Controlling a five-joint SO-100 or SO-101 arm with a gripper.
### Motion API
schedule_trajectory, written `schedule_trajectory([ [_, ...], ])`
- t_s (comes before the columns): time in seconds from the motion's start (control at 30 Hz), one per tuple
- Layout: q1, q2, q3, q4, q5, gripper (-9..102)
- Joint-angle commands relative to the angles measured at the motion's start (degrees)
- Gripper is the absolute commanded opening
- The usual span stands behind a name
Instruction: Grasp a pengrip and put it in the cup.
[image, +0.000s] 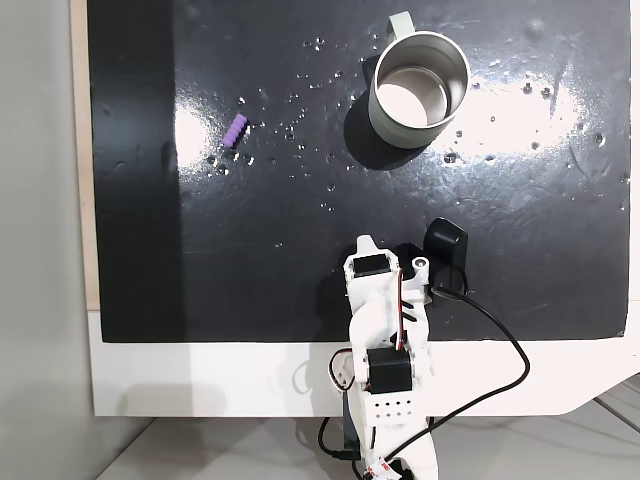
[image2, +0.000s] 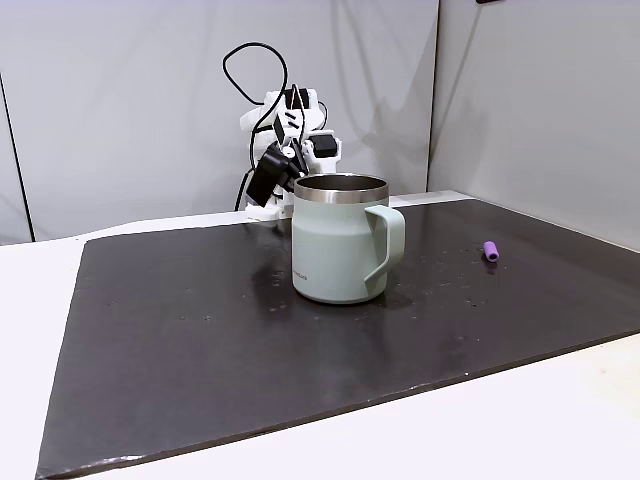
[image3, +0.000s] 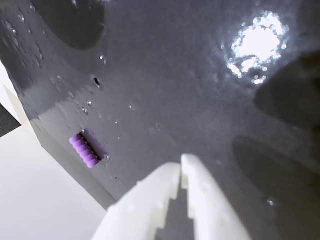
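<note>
- Mat (image: 250, 280), black and glossy, is the widest thing here and my landmark; it lies on a white table (image: 200, 380), is speckled with small white specks and throws back bright glare from the lights.
- My arm (image: 385, 340), white with black servos and a looping black cable, stands at the mat's near edge in a fixed view from above and folds in over that edge; in a fixed view from the side (image2: 285, 150) it sits behind the mat's far edge.
- The cup (image: 418, 90), a pale grey-green mug with a shiny metal inside, stands upright on the mat, toward its far side in a fixed view from above, handle turned away from my base; in a fixed view from the side (image2: 340, 240) the handle faces right.
- My gripper (image3: 180, 170) hangs above bare mat in the wrist view, its two white fingers (image3: 150, 200) pressed together at the tips with nothing between them.
- The pengrip (image3: 86, 150), purple and ribbed, lies on its side on the mat near the mat's edge, up and to the left of my fingertips in the wrist view and well apart from them; in a fixed view from above (image: 236, 129) it lies on the mat well to the left of the cup.
</note>
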Motion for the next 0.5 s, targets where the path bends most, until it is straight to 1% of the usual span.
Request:
schedule_trajectory([
  [0.0, -0.35, 0.62, -0.26, -1.58, -0.70, 0],
  [0.2, -0.53, 0.62, -0.26, -1.58, -1.05, 0],
  [0.3, -2.11, 0.62, -0.35, -1.76, -1.41, 0],
  [0.4, -2.20, 0.62, -2.99, -2.11, -5.36, 0],
  [0.47, -3.43, 0.26, -6.15, -1.93, -5.80, 0],
])
